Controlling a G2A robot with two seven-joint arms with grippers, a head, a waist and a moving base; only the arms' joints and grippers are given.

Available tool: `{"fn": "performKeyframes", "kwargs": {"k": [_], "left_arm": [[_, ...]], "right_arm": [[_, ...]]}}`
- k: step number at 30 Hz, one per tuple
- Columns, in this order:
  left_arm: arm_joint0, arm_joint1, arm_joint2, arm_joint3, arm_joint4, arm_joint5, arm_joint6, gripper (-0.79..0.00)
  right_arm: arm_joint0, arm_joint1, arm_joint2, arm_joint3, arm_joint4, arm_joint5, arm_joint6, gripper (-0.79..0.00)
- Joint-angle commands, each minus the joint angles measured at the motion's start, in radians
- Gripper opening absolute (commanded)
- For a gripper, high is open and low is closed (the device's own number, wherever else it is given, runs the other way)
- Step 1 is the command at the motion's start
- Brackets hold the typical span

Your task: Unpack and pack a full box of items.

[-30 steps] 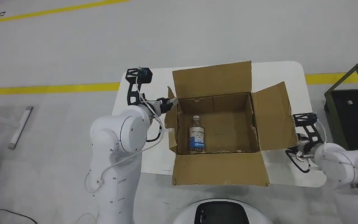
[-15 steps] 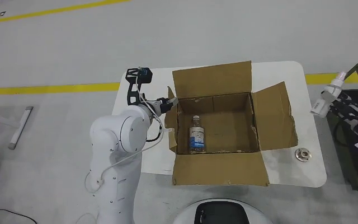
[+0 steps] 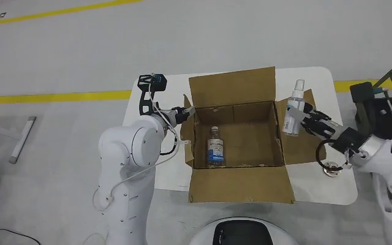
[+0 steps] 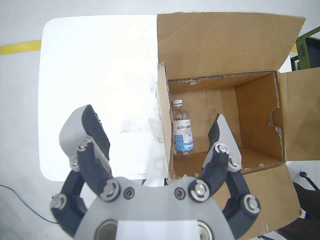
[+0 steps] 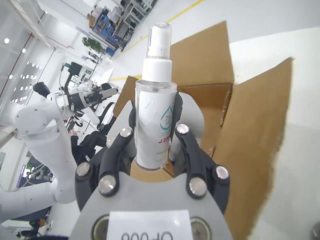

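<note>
One box (image 3: 233,86), one clear bottle (image 3: 214,147), one spray bottle (image 3: 294,116), one table (image 3: 318,190)

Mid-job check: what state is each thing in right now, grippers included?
Brown cardboard box: open, flaps up or out.
Clear plastic bottle with white cap: capped, inside the box.
White spray bottle: overcap on, held off the table.
Right gripper: shut on the spray bottle.
Left gripper: open, empty.

Brown box (image 3: 233,86), white table (image 3: 309,76), clear bottle (image 3: 214,149) with blue-and-white label, white spray (image 3: 293,116) with clear cap, yellow floor stripe (image 3: 61,96).
</note>
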Motion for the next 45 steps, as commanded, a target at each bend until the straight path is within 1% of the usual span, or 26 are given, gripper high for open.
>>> {"fn": "performKeyframes", "kwargs": {"k": [1, 4, 6, 16, 19, 22, 25, 26, 27, 32, 36, 40, 44, 45], "left_arm": [[0.000, 0.000, 0.000, 0.000, 0.000, 0.000, 0.000, 0.000], [0.000, 0.000, 0.000, 0.000, 0.000, 0.000, 0.000, 0.000], [0.000, 0.000, 0.000, 0.000, 0.000, 0.000, 0.000, 0.000], [0.000, 0.000, 0.000, 0.000, 0.000, 0.000, 0.000, 0.000], [0.000, 0.000, 0.000, 0.000, 0.000, 0.000, 0.000, 0.000], [0.000, 0.000, 0.000, 0.000, 0.000, 0.000, 0.000, 0.000], [0.000, 0.000, 0.000, 0.000, 0.000, 0.000, 0.000, 0.000], [0.000, 0.000, 0.000, 0.000, 0.000, 0.000, 0.000, 0.000], [0.000, 0.000, 0.000, 0.000, 0.000, 0.000, 0.000, 0.000], [0.000, 0.000, 0.000, 0.000, 0.000, 0.000, 0.000, 0.000], [0.000, 0.000, 0.000, 0.000, 0.000, 0.000, 0.000, 0.000], [0.000, 0.000, 0.000, 0.000, 0.000, 0.000, 0.000, 0.000], [0.000, 0.000, 0.000, 0.000, 0.000, 0.000, 0.000, 0.000], [0.000, 0.000, 0.000, 0.000, 0.000, 0.000, 0.000, 0.000]], "right_arm": [[0.017, 0.001, -0.059, 0.030, -0.042, 0.007, 0.005, -0.785], [0.048, 0.003, -0.135, 0.080, -0.094, 0.022, 0.010, -0.785], [0.062, 0.005, -0.164, 0.106, -0.136, 0.026, 0.018, -0.785], [0.062, 0.005, -0.164, 0.106, -0.136, 0.026, 0.018, -0.785], [0.052, 0.008, -0.183, 0.113, -0.169, 0.018, 0.006, -0.785], [0.066, 0.006, -0.246, 0.141, -0.191, 0.033, -0.004, -0.785], [0.101, -0.001, -0.344, 0.198, -0.231, 0.053, -0.032, -0.785], [0.118, -0.002, -0.381, 0.223, -0.271, 0.059, -0.036, -0.785], [0.136, -0.004, -0.414, 0.247, -0.311, 0.074, -0.044, -0.785], [0.231, -0.023, -0.555, 0.370, -0.400, 0.192, -0.069, -0.785], [0.303, -0.036, -0.635, 0.453, -0.479, 0.287, -0.040, -0.785], [0.356, -0.048, -0.684, 0.510, -0.509, 0.341, -0.015, -0.785], [0.392, -0.058, -0.715, 0.553, -0.505, 0.356, 0.004, -0.785], [0.401, -0.060, -0.722, 0.563, -0.505, 0.356, 0.008, -0.763]]}}
